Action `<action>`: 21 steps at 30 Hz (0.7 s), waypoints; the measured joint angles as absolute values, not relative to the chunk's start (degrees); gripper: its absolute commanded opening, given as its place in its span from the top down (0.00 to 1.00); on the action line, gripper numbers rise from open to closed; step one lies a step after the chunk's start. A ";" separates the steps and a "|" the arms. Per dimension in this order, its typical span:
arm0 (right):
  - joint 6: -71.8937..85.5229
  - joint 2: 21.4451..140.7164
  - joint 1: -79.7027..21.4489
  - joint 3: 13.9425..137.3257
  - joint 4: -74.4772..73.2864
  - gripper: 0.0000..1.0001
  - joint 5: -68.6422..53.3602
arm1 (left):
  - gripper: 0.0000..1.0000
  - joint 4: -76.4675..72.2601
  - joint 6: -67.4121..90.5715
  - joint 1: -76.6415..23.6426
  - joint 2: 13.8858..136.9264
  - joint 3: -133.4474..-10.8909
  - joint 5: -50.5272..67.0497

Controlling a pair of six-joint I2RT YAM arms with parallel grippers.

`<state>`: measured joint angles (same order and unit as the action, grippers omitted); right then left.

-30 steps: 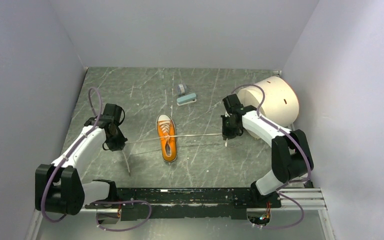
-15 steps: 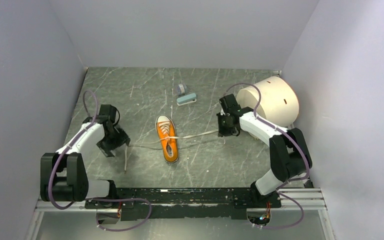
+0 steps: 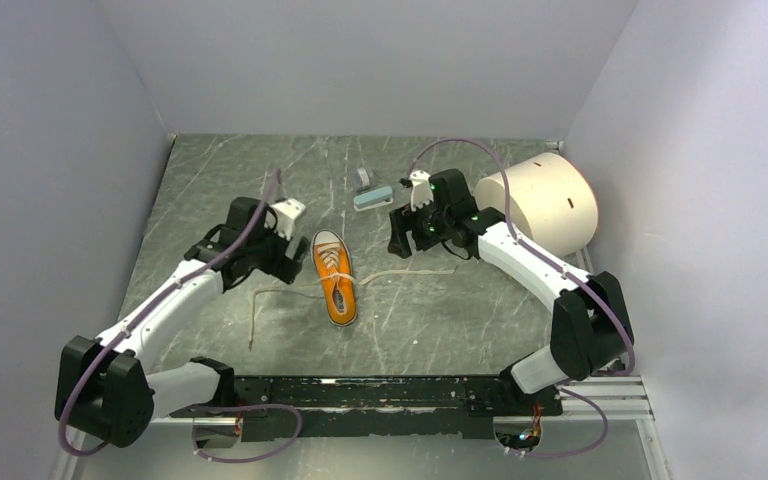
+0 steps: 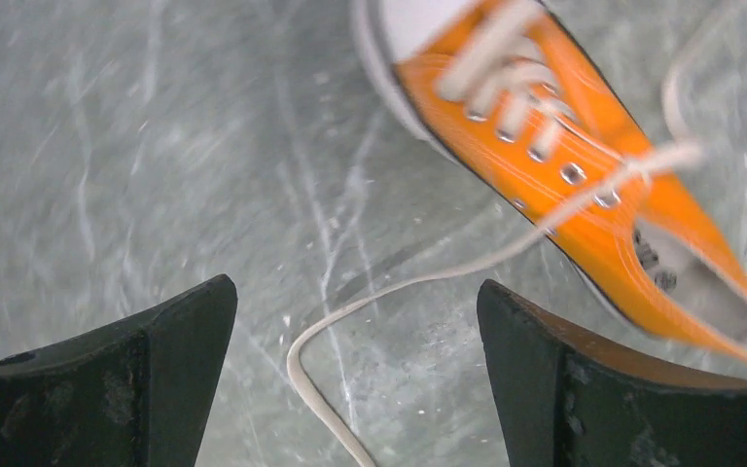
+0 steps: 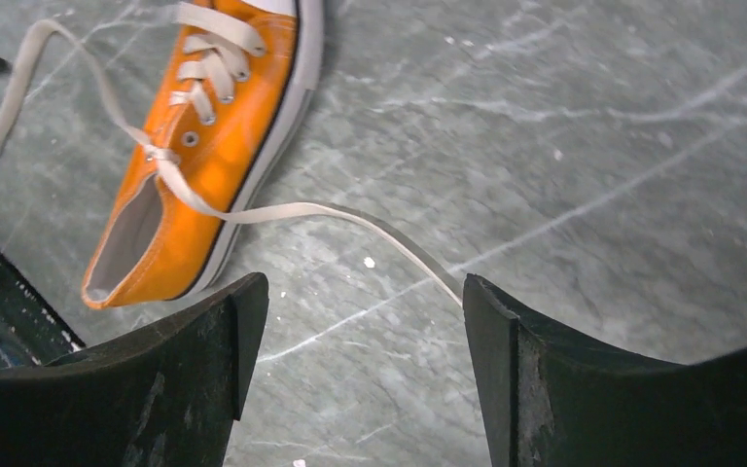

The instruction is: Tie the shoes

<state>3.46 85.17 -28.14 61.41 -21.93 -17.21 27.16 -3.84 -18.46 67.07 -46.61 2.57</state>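
Note:
The shoe (image 3: 334, 277), a small orange sneaker with a white toe cap, lies mid-table with its toe pointing away. Its cream laces lie slack on the table: the left lace (image 3: 252, 318) trails left and then toward the near edge, and the right lace (image 3: 415, 271) curves off to the right. My left gripper (image 3: 296, 260) hovers open just left of the shoe (image 4: 584, 165), over a bend of lace (image 4: 428, 282), holding nothing (image 4: 355, 302). My right gripper (image 3: 400, 240) hangs open to the right of the shoe (image 5: 204, 146). The lace (image 5: 350, 216) passes its right fingertip untouched (image 5: 360, 292).
A large cream cylinder (image 3: 550, 200) lies on its side at the back right. Two small blue-grey objects (image 3: 372, 197) (image 3: 362, 177) sit behind the shoe. Walls close in left, right and back. A black rail (image 3: 380, 392) runs along the near edge.
Both grippers opened and let go of the lace ends, and the taut laces dropped slack. Both arms swung inward toward the shoe.

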 measured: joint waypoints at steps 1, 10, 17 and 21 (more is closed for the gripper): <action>2.57 85.17 -28.49 61.28 -20.99 0.23 -18.46 | 0.03 26.06 -8.10 -19.90 66.57 -45.50 4.14; 1.17 86.65 -28.64 60.64 -18.41 0.23 -19.49 | 0.14 20.29 -23.70 -23.55 67.79 -37.45 14.37; 4.56 87.68 -28.56 58.30 -20.40 0.23 -18.79 | 0.36 15.03 -26.20 -23.86 75.94 -36.71 17.69; 4.47 87.79 -28.64 58.04 -22.11 0.23 -17.23 | 0.62 13.30 -26.68 -23.86 77.69 -36.45 18.09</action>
<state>4.47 87.79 -28.64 58.04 -22.11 -17.23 13.30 -26.68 -23.86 77.69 -36.45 18.09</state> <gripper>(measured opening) 0.769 0.535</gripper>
